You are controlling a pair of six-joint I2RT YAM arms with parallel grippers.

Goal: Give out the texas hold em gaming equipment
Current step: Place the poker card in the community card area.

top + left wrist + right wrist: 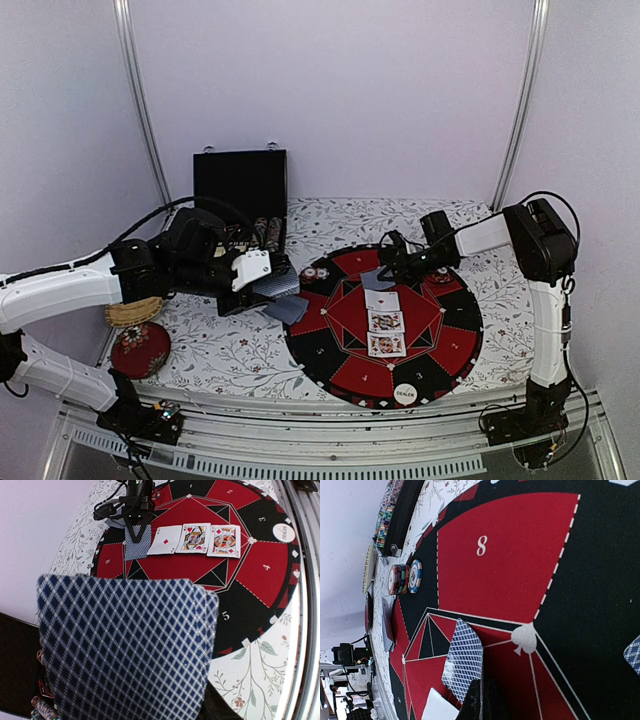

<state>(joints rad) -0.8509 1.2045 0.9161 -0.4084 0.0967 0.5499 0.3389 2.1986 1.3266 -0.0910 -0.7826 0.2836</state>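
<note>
A fan of blue-checked playing cards (125,650) fills the left wrist view and hides the fingers behind it. From above, my left gripper (265,285) holds these cards (283,296), just left of the round mat (450,335). My right gripper (481,700) is shut on the edge of a single card (462,660), which stands tilted over the mat's centre (375,280). Below it three face-up cards (386,321) lie in a row. The white DEALER button (405,394) lies at the mat's near rim. A few poker chips (405,577) stand stacked at its far left edge.
The open black chip case (240,190) stands at the back left, with rows of chips in it. A red round object (140,348) and a woven one (133,313) sit at the table's left edge. Another face-down card (632,652) lies on the mat's far side.
</note>
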